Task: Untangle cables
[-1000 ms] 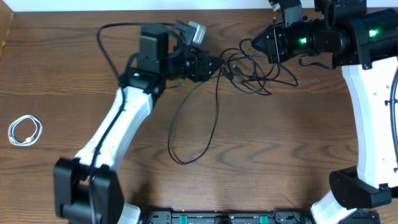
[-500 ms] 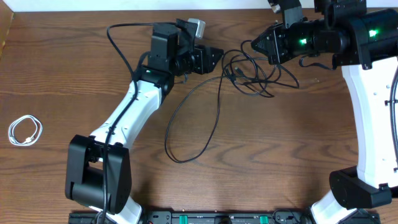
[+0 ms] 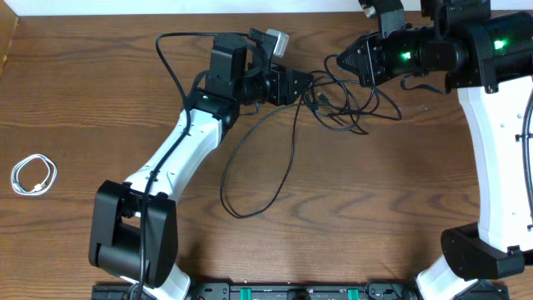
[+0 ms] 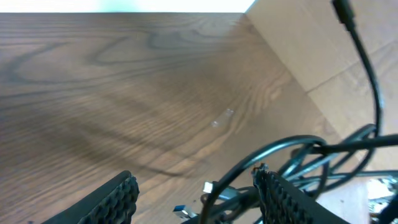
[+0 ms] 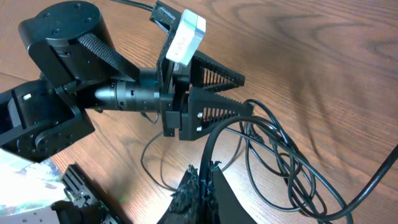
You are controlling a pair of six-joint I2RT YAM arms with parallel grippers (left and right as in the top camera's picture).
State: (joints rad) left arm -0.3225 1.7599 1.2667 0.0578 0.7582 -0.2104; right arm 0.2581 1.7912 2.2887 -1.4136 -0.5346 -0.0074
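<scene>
- Overhead: the black cables (image 3: 346,107) hang in a tangle above the table (image 3: 400,208) near its far edge, between the two grippers. One long loop of them trails toward the near edge.
- Overhead: the left gripper (image 3: 307,83) points into the tangle's left side. The right gripper (image 3: 340,60) sits at the tangle's upper edge, and from here I cannot tell how either pair of fingers stands.
- Overhead: the white cable (image 3: 37,188) lies coiled by itself at the far left, well apart from the black ones.
- Left wrist: the left gripper (image 4: 199,198) is spread wide and holds nothing. Black cables (image 4: 292,146) arc over its right finger (image 4: 283,193), and a small silver plug (image 4: 214,186) lies between the fingers.
- Right wrist: the right gripper (image 5: 200,186) is clenched, its tips pinching one strand of the black cables (image 5: 273,149), which curves up from them into the loops.
- Right wrist: the left gripper (image 5: 245,92) faces those loops, its ribbed fingers parted, the lower one touching a strand.
</scene>
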